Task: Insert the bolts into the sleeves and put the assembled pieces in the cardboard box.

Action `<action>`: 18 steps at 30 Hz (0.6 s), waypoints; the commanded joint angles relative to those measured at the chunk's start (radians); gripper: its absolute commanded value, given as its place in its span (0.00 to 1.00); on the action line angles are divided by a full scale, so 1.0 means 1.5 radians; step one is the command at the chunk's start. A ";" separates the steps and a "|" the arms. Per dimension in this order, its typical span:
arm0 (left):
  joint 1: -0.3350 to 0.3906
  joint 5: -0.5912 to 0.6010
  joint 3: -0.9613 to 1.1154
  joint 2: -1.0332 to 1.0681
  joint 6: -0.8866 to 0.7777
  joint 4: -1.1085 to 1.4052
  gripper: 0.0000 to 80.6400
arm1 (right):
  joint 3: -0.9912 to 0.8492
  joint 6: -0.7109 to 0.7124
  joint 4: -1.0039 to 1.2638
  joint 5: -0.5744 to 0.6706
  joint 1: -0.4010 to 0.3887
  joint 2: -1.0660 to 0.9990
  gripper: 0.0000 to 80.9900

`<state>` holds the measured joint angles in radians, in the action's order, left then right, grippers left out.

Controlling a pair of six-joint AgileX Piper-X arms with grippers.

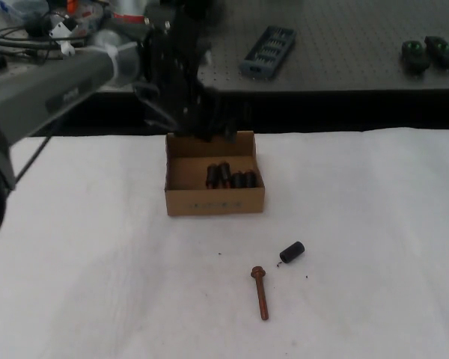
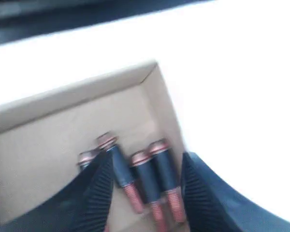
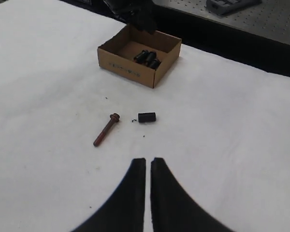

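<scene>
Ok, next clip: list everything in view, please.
cardboard box: one, brown, at back edge of cloth
assembled pieces: four visible, coppery bolts in black sleeves, inside box
loose bolt: one, reddish-brown, on cloth near box
loose sleeve: one, black, beside bolt, not touching
cloth: one, white, over bench
tray: one, blue-grey, dark bench behind
round parts: two, dark, same bench
left gripper: black, open over box
right gripper: black, shut above cloth
</scene>
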<state>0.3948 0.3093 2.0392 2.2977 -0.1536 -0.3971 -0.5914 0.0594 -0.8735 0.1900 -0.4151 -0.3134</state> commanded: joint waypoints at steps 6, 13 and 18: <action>-0.021 0.152 0.005 -0.104 -0.148 -0.093 0.35 | -0.030 -0.076 0.053 0.059 0.004 -0.180 0.05; -0.021 0.008 0.005 -0.149 -0.003 -0.325 0.19 | -0.110 -0.083 0.062 0.109 0.003 -0.402 0.05; -0.021 -0.055 -0.012 -0.178 0.006 -0.371 0.19 | -0.164 -0.149 0.074 0.128 0.003 -0.547 0.36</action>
<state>0.3632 0.3000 2.0392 2.0884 -0.1766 -0.8806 -0.8007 -0.1206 -0.7749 0.3484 -0.4151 -1.0734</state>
